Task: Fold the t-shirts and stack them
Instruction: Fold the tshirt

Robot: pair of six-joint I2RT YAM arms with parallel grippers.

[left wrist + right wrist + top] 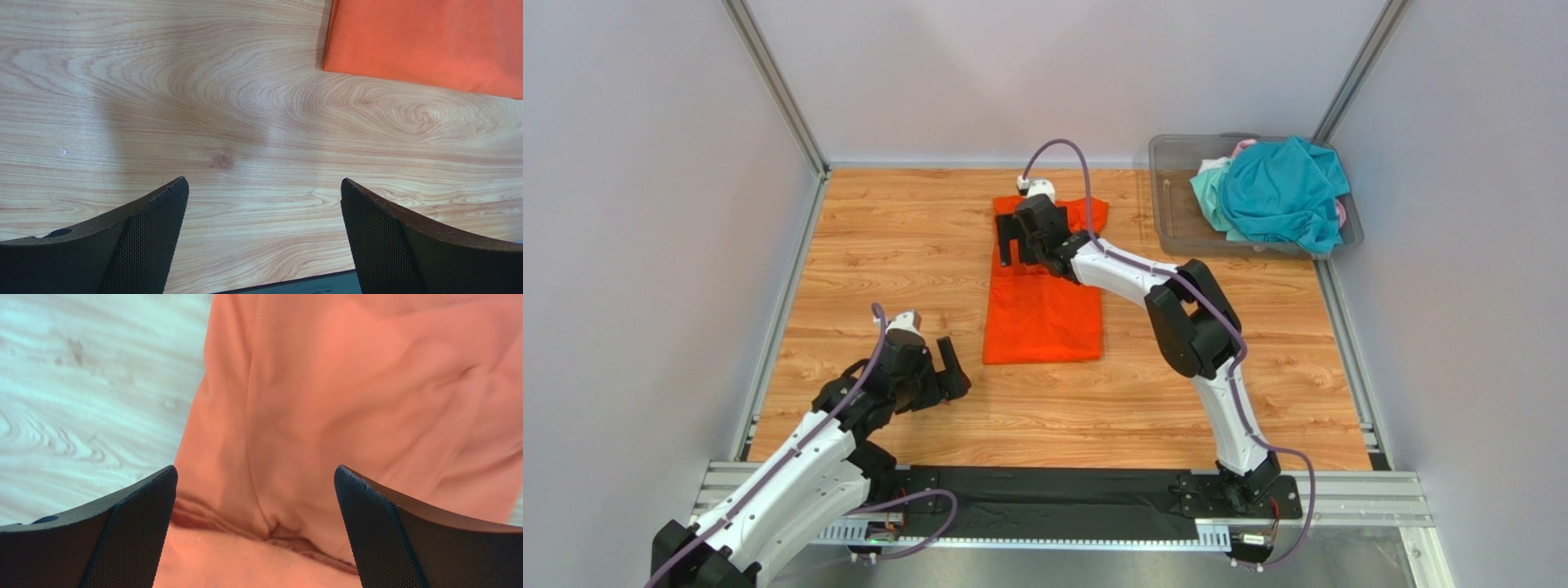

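Observation:
The orange t-shirt (1044, 306) lies folded into a long strip in the middle of the wooden table. My right gripper (1020, 249) is open above its far part, jaws wide, with orange fabric and a fold line below them (344, 416). My left gripper (946, 368) is open and empty over bare wood, left of the shirt's near end; the shirt's corner shows in the left wrist view (430, 43). The teal t-shirt (1284, 190) is heaped in the bin with a pale mint one (1210, 190) and a bit of pink (1244, 147).
A clear grey plastic bin (1173, 196) stands at the back right corner. Grey walls and metal frame posts enclose the table (891, 245). A black strip and metal rail run along the near edge (1063, 496).

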